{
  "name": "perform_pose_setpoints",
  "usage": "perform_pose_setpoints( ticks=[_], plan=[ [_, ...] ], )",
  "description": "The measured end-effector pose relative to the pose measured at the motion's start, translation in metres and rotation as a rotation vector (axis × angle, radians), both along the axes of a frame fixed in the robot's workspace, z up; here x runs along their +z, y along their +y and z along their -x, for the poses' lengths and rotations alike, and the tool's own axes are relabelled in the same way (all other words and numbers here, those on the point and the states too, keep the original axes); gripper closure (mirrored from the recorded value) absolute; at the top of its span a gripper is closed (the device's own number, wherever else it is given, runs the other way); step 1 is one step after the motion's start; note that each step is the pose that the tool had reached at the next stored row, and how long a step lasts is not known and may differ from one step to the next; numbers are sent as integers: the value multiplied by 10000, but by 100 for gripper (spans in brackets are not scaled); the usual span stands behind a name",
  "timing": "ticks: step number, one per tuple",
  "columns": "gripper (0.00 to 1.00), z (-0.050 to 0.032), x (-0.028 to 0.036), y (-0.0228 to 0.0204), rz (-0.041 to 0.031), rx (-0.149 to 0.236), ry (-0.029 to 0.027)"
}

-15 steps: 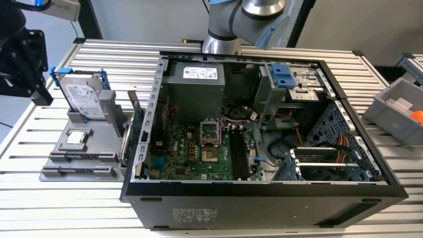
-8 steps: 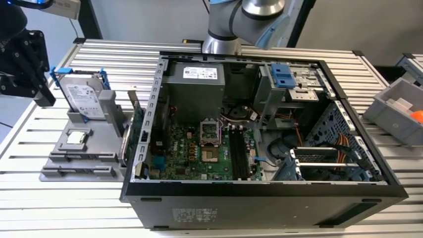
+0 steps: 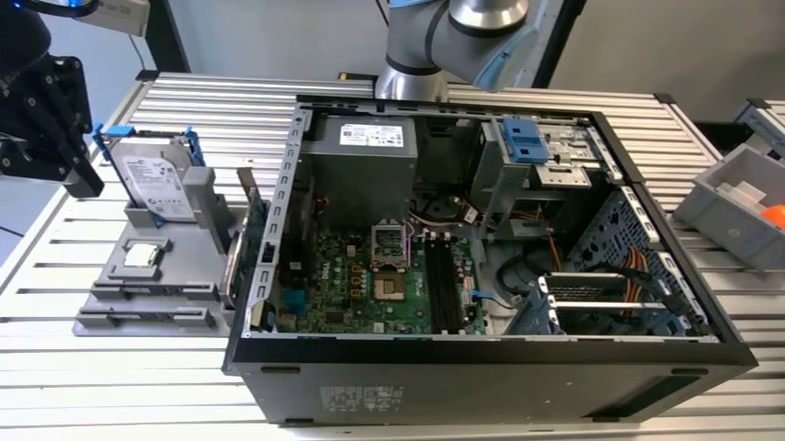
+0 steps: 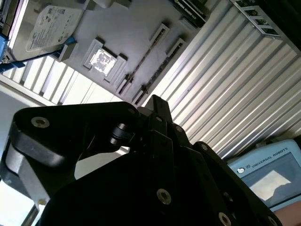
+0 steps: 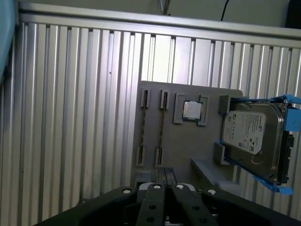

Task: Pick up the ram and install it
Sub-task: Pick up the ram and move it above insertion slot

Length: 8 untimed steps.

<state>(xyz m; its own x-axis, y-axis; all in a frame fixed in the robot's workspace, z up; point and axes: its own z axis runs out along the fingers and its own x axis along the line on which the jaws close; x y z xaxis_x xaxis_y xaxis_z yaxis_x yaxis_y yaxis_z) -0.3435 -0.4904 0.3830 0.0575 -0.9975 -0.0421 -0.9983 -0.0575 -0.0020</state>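
Thin dark stick, perhaps the ram point(image 5: 162, 129), edge-up in matte grey tray point(image 5: 188, 141)

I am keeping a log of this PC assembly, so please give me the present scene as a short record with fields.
gripper: near the grey holder, outside the computer case
ram: apparently the thin dark strip standing on edge in the holder's slots
holder also carries: hard drive in a blue frame, square chip
case: open, to the exterior view's right of the holder
surface: slatted metal table
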Motion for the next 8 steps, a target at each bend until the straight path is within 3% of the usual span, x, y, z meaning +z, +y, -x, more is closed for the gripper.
perform_pose_setpoints(
  ticks=[8],
  plan=[
    [100, 0, 0, 0, 0, -19, 0]
  ],
)
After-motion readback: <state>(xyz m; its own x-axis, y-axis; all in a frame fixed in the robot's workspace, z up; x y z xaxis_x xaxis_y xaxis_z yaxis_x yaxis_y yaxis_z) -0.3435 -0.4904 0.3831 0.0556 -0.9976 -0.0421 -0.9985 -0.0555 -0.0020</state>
